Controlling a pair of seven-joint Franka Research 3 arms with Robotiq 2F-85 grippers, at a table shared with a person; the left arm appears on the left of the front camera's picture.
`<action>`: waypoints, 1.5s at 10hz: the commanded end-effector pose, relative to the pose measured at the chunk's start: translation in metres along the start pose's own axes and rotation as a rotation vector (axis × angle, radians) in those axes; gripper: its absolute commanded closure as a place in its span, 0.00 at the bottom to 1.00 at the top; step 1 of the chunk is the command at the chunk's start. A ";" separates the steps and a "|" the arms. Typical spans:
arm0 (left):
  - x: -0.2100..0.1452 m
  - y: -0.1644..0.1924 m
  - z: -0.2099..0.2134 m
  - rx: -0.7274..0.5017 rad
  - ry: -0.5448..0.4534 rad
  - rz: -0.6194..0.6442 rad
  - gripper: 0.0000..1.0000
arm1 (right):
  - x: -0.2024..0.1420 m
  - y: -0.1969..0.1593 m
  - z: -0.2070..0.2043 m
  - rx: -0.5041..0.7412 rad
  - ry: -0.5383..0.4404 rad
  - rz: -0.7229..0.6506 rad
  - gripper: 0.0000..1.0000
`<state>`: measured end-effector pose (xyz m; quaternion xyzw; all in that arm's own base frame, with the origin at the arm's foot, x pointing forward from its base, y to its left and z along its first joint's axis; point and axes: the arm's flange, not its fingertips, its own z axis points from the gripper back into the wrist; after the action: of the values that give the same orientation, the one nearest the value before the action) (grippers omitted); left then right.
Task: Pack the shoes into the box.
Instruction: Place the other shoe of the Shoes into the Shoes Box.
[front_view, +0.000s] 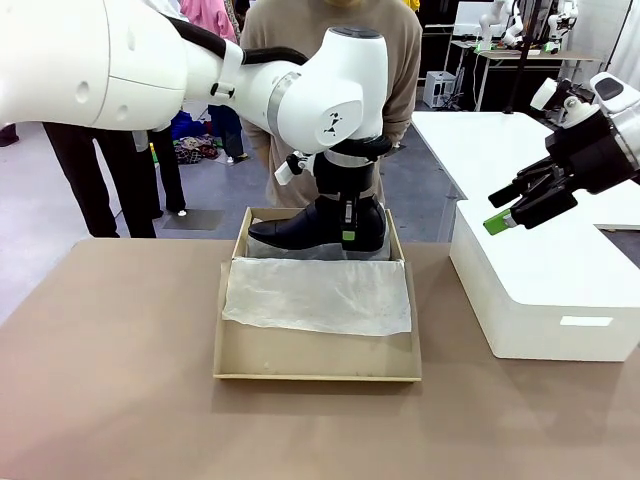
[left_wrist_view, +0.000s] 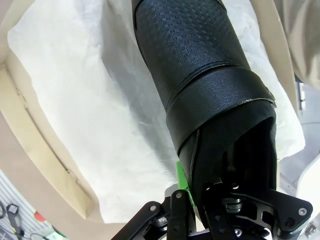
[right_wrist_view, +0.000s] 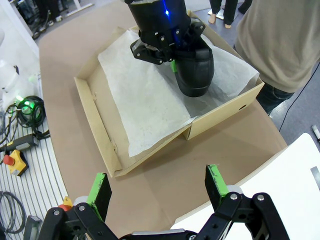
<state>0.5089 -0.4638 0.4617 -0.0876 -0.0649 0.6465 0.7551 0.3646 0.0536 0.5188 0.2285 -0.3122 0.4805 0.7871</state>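
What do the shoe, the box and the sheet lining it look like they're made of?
Shoe: black leather or imitation, by its sheen and embossed grain. Box: tan matte cardboard, with folded flaps. Lining sheet: thin white tissue paper, crinkled and soft.

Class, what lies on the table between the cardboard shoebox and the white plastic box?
Only a bare strip of brown table separates the shoebox and the white plastic box; they stand apart. The front view shows it plainly.
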 end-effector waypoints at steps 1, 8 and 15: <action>-0.002 -0.002 0.003 0.033 -0.015 0.044 1.00 | 0.000 -0.002 -0.003 0.012 -0.040 0.021 0.00; -0.001 -0.009 -0.020 0.038 -0.031 0.049 1.00 | 0.000 -0.002 -0.003 0.012 -0.040 0.021 0.00; 0.001 -0.010 -0.026 0.029 -0.025 0.043 0.68 | 0.000 -0.002 -0.003 0.012 -0.040 0.021 0.00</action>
<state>0.5247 -0.4649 0.4319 -0.0715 -0.0576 0.6537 0.7511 0.3646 0.0536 0.5188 0.2285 -0.3122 0.4805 0.7870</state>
